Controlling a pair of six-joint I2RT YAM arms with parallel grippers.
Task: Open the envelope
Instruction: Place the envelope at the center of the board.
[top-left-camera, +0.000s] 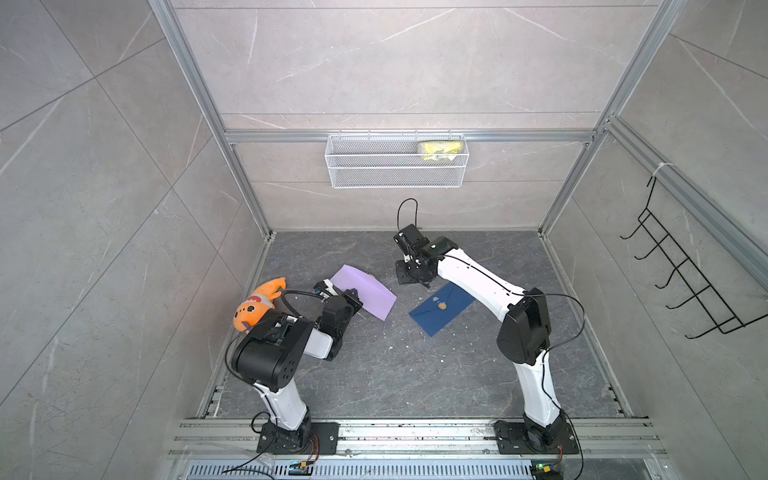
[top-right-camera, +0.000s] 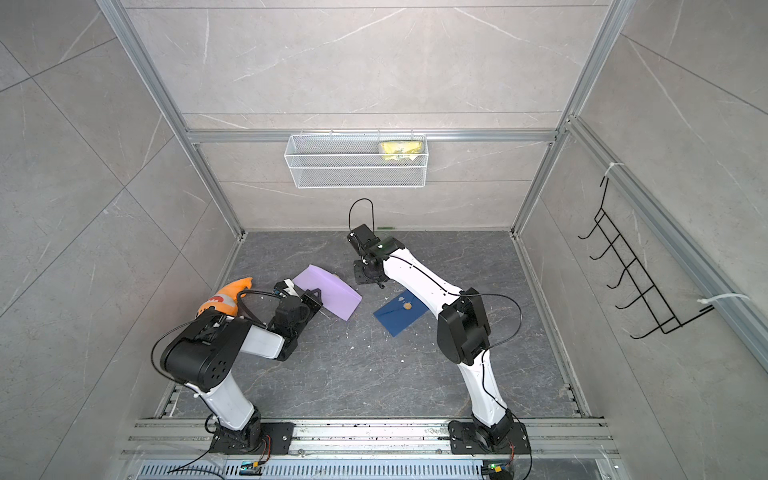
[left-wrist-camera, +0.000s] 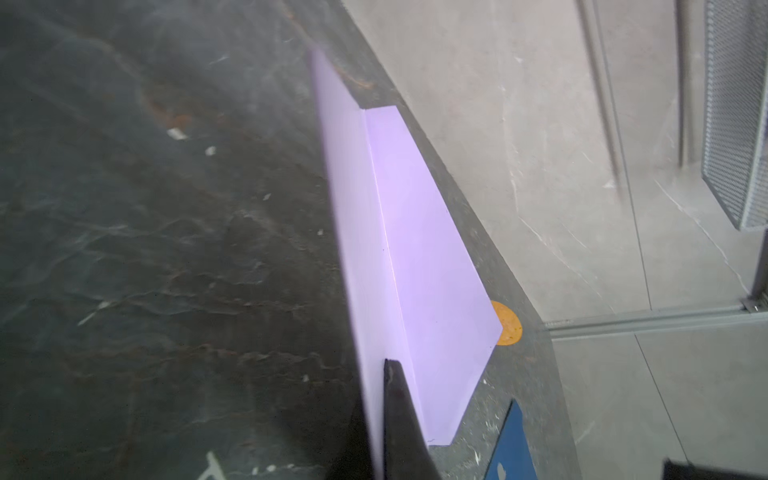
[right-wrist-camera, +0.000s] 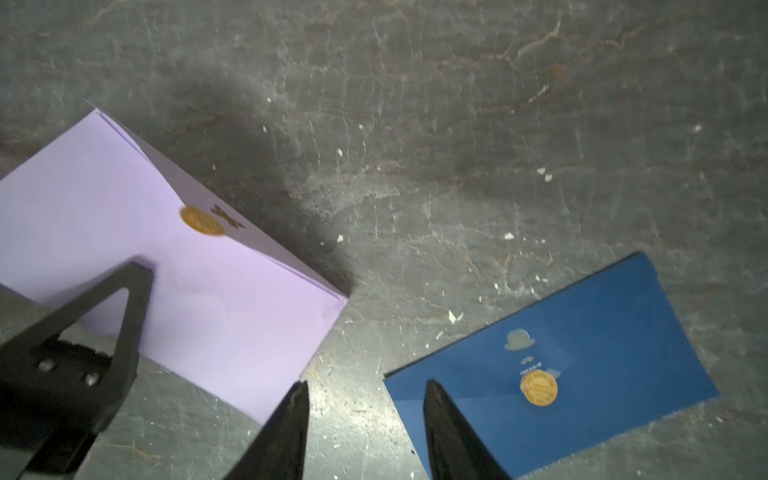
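Gripping the purple envelope (top-left-camera: 370, 293) with the left gripper (top-left-camera: 356, 300), fingers (left-wrist-camera: 399, 424) closed on the paper, left of centre in both top views, hovering the right gripper (right-wrist-camera: 368, 386) with fingers parted and empty, just up-left of the blue envelope (top-left-camera: 442, 309) lying flat right of centre.

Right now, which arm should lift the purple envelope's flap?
Right. The left gripper is shut on the purple envelope, clamping one edge. The right gripper is open and empty beside the envelope, with the gold seal in its wrist camera's view.
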